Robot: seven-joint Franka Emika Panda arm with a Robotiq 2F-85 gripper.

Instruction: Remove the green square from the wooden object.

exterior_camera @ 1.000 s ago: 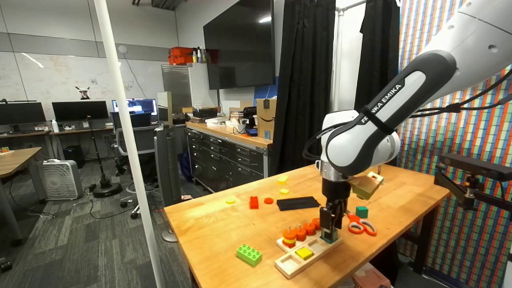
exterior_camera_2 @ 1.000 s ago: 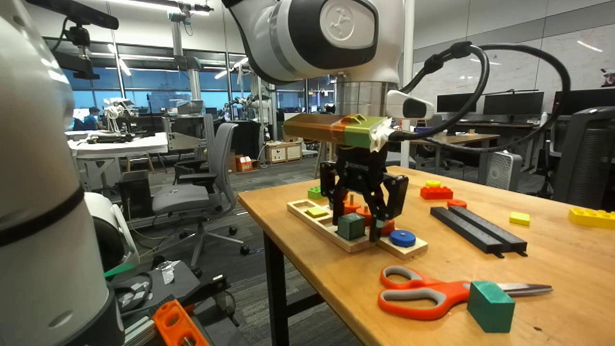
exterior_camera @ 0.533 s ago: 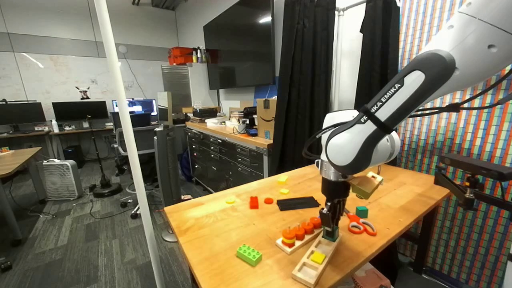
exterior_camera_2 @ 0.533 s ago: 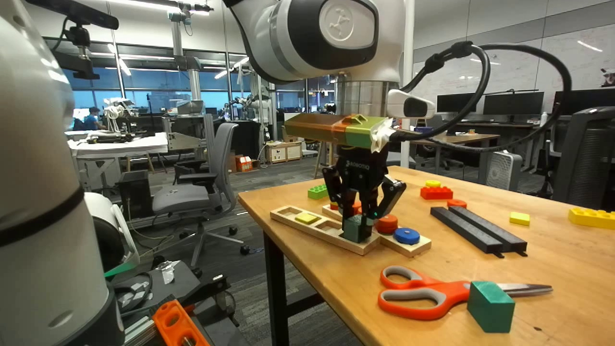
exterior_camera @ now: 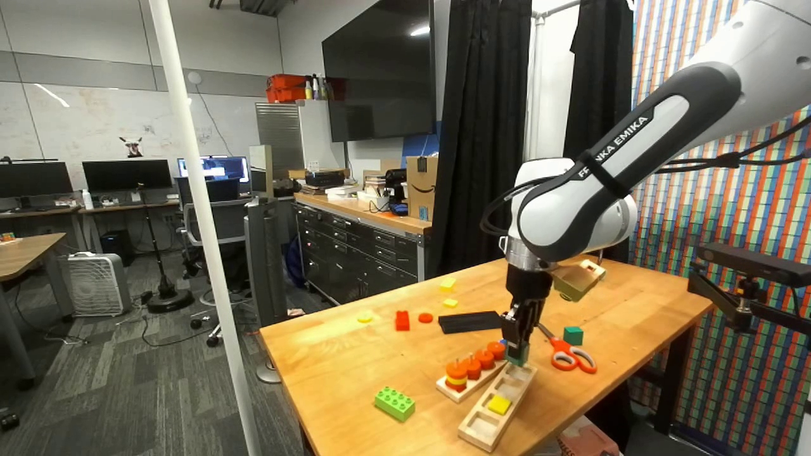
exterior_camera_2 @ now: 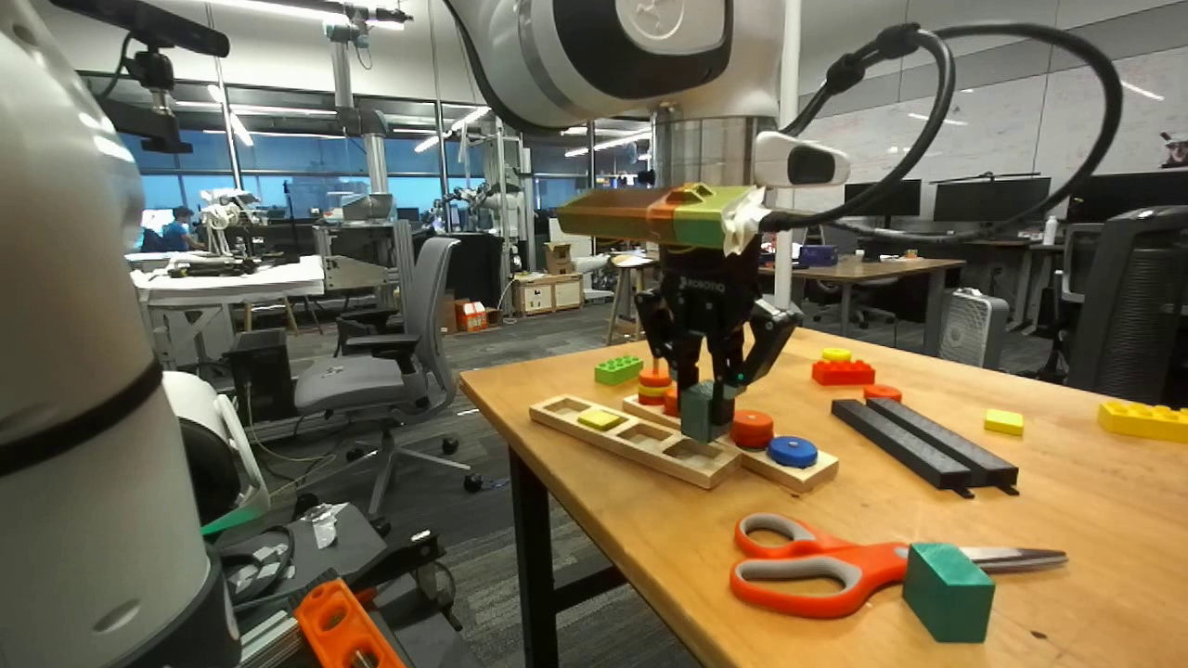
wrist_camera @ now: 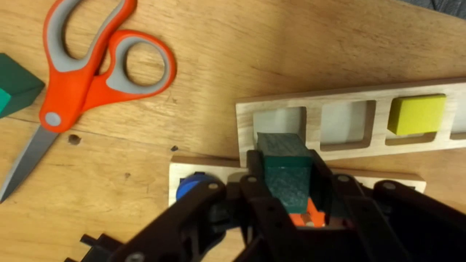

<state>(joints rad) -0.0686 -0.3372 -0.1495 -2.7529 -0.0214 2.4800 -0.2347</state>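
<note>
The green square (wrist_camera: 289, 182), a dark green block, is gripped between the black fingers of my gripper (wrist_camera: 284, 155). In an exterior view the green square (exterior_camera_2: 698, 411) hangs a little above the wooden object (exterior_camera_2: 631, 453), clear of its end compartment. That wooden object (wrist_camera: 313, 125) is a long tray with square compartments. From the wrist camera, the end compartment beneath the block shows its bare pale floor, partly covered by the block. One compartment bears a yellow square (wrist_camera: 418, 114). In an exterior view, the gripper (exterior_camera: 517, 354) stands over the tray's far end.
Close against the tray lies a peg board (exterior_camera_2: 807, 478) with red and yellow rings and a blue disc (exterior_camera_2: 792, 452). Orange scissors (exterior_camera_2: 835, 571) and another green block (exterior_camera_2: 947, 594) lie nearby. Black strips (exterior_camera_2: 928, 450) and a light green brick (exterior_camera: 395, 403) are also on the table.
My gripper has closed from both sides onto the green square and lifted it out of the compartment. The tray has swung round on the table, its yellow square moving with it.
</note>
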